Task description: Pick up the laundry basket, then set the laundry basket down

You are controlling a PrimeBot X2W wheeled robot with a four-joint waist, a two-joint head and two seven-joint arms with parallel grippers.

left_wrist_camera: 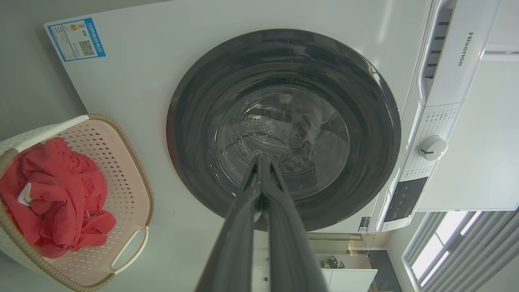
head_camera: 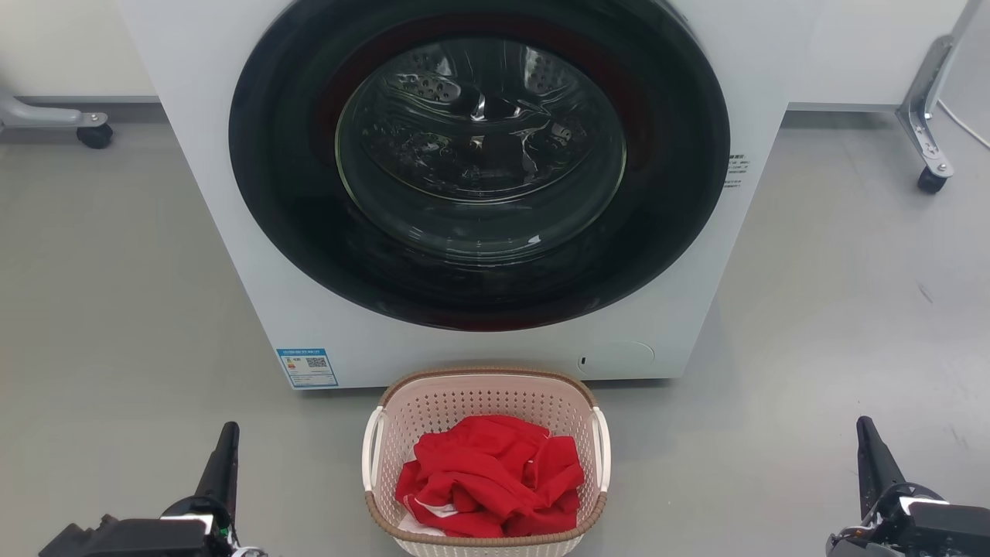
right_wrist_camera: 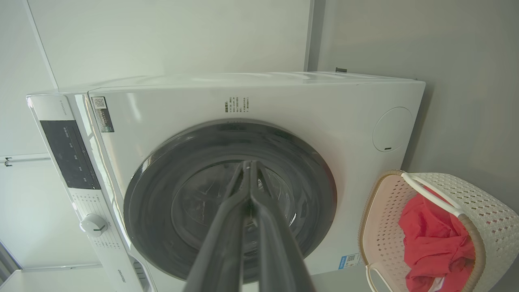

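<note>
**Basket on the floor, both end effectors clear**

We see the laundry basket (head_camera: pixel 483 401) standing upright on the floor (head_camera: pixel 812 348), at 6 o'clock of the washer (head_camera: pixel 479 352) door and just in front of the machine, with red clothes (head_camera: pixel 487 472) piled inside. The left end effector (head_camera: pixel 228 433) sits well off at the basket's 9 o'clock and the right end effector (head_camera: pixel 865 429) at its 3 o'clock. In each wrist view the two fingers are pressed together, pinching nothing. We judge that this fits either a basket waiting to be lifted or one already set down. Any grasp would need the fingers spread at the white side handles.
</note>
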